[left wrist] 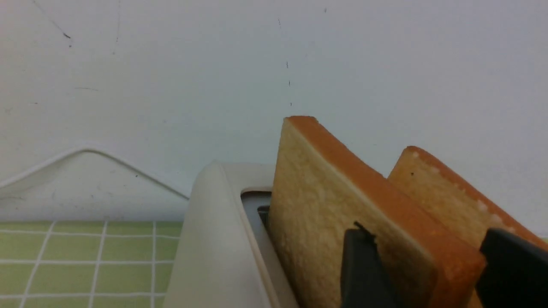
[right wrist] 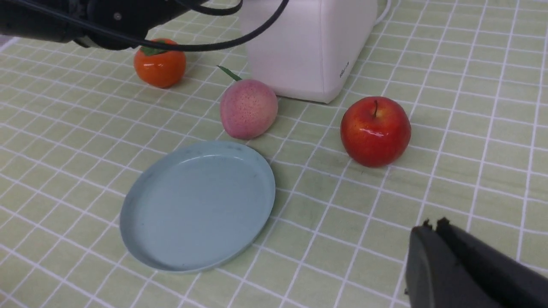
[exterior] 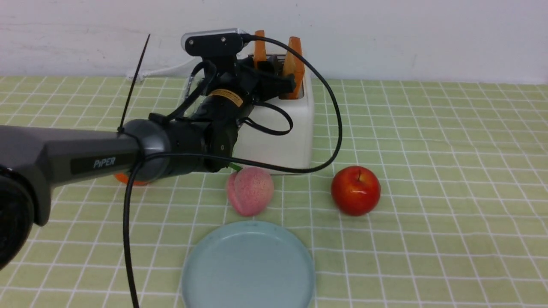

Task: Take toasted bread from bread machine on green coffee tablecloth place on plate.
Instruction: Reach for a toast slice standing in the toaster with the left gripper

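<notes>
At the far left an orange (exterior: 128, 179) is half hidden behind the left arm, which is stretched across to the toaster (exterior: 278, 137) at the back of the green checked cloth (exterior: 449, 149). Two slices of toast (exterior: 295, 64) are stood upright in its slots, not yet lifted out. The left gripper (exterior: 284, 81) is held at them. In the left wrist view its fingers (left wrist: 364, 265) are spread to either side of the nearer slice (left wrist: 325, 214), but whether it is squeezed cannot be told.

In front of the toaster a peach (exterior: 250, 190) is set, just behind the plate (exterior: 192, 273), on which no toast is laid. An apple (exterior: 355, 190) is placed further right. The right gripper (right wrist: 433, 223), seen only from its own wrist, is kept aside with fingers pressed together.

The slice is taken near one end, so it could pivot or slip if lightly gripped. A slanted pull could jam it in the slot and drag the toaster. On the way down, the peach could be knocked.
</notes>
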